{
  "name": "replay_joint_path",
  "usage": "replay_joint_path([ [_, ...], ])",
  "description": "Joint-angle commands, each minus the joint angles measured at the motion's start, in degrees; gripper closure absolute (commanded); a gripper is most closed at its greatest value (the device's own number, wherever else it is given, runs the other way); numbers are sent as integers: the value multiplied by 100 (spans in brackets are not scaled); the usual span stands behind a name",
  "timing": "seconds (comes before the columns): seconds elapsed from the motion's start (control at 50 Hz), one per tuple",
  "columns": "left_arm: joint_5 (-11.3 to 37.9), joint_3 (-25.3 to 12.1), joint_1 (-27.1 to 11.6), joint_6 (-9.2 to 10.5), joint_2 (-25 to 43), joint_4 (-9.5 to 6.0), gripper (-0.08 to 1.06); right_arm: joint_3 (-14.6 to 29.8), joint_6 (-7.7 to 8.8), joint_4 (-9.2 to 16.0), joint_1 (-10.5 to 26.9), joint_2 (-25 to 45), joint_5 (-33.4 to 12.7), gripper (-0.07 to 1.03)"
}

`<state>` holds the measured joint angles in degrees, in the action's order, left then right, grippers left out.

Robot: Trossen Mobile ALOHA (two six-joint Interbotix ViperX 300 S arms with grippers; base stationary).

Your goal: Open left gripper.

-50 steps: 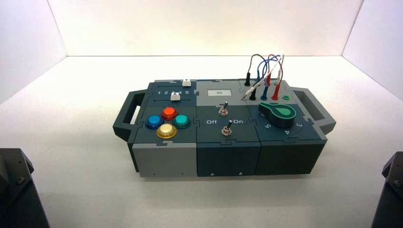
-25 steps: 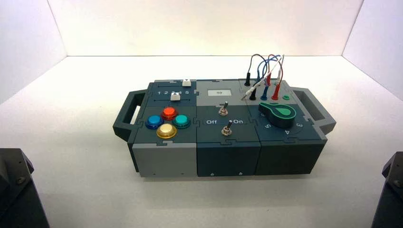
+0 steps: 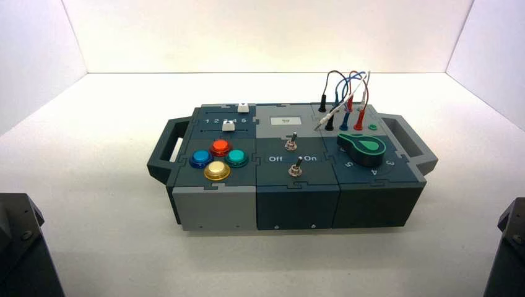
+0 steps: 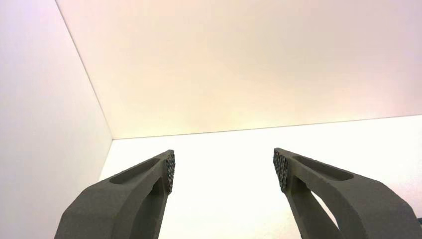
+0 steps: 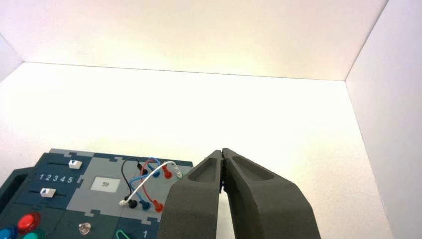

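Observation:
My left gripper (image 4: pixel 224 167) is open wide and empty; its wrist view shows only bare white table and wall between the fingers. The left arm is parked at the near left corner (image 3: pixel 18 247). My right gripper (image 5: pixel 222 164) is shut and empty, parked at the near right (image 3: pixel 511 247), with the box's wired corner beyond it. The box (image 3: pixel 291 198) stands mid-table with four round buttons (image 3: pixel 218 158) on its left part, two toggle switches (image 3: pixel 292 154) in the middle, and a green knob (image 3: pixel 362 148) on the right.
Two white sliders (image 3: pixel 235 116) sit at the box's back left. Black, blue, red and white wires (image 3: pixel 343 99) loop at its back right. Handles (image 3: pixel 164 148) jut from both ends. White walls enclose the table.

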<state>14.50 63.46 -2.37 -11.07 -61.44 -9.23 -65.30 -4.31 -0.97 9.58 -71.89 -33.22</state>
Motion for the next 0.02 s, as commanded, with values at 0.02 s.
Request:
replay_joint_path([
  [0.02,-62,-70,26,-26,44,9,-5,114,0,18,9,88,53,98],
])
